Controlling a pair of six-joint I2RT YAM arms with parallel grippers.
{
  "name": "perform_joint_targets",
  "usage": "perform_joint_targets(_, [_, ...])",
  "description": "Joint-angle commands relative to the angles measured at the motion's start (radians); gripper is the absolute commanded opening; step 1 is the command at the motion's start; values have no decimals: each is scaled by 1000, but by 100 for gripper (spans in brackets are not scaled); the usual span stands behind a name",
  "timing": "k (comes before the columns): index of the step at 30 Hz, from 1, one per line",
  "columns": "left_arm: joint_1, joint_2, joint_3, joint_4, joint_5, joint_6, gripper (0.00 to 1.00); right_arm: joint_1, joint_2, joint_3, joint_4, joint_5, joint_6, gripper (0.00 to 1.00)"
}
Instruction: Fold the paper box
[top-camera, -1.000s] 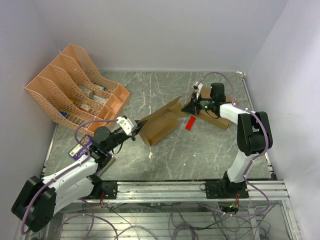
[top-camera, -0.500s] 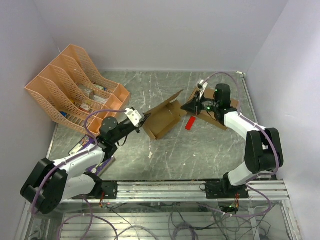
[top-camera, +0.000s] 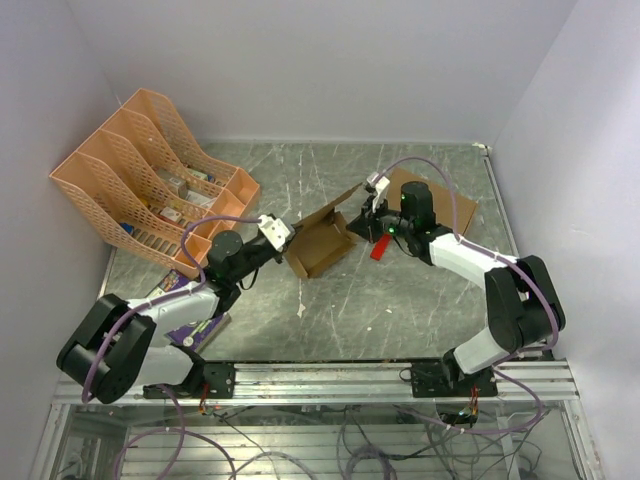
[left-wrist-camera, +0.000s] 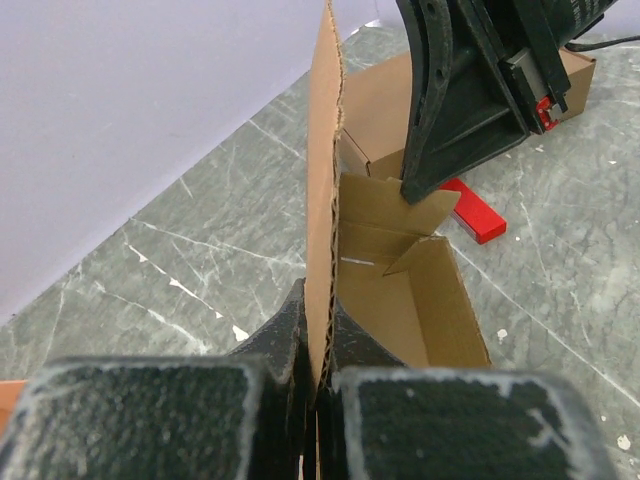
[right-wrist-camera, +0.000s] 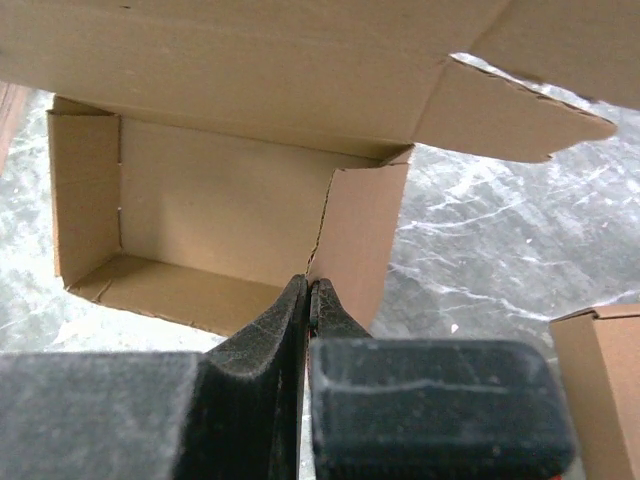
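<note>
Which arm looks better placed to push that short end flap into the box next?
Probably the right. The right tool, shut, has its tips on the end flap of the paper box, while the left tool is clamped on the tall upright panel, likely steadying the box.

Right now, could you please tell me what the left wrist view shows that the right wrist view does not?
Only left wrist: the left hand pinching an upright flap of the paper box, the right hand seen from outside, tip at the box's end flap, and a red block. Only right wrist: a straight look into the box's inner corners, with the right hand's closed fingers at a wall edge. Both: the box's open inside, the marbled table and the larger cardboard box.
</note>
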Motion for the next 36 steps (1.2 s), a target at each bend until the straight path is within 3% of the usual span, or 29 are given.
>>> perform_joint_targets(1, [3,0,-20,123,18,28,7,5,15,21,-39,38,-24,0])
perform_joint_targets(5, [2,-4,-43,135,34,28,7,-24,25,22,-35,-5,-24,11])
perform_joint_targets(10, [2,2,-35,120,68,38,7,-64,92,56,-37,-128,-5,15])
perform_joint_targets(16, [2,-5,-22,89,83,58,7,-108,143,68,-8,-248,18,27])
perform_joint_targets(22, [3,-9,-20,53,109,84,7,-165,184,66,34,-361,35,30])
perform_joint_targets(36, [-4,-53,-50,-8,148,109,7,-236,148,56,-30,-511,1,52])
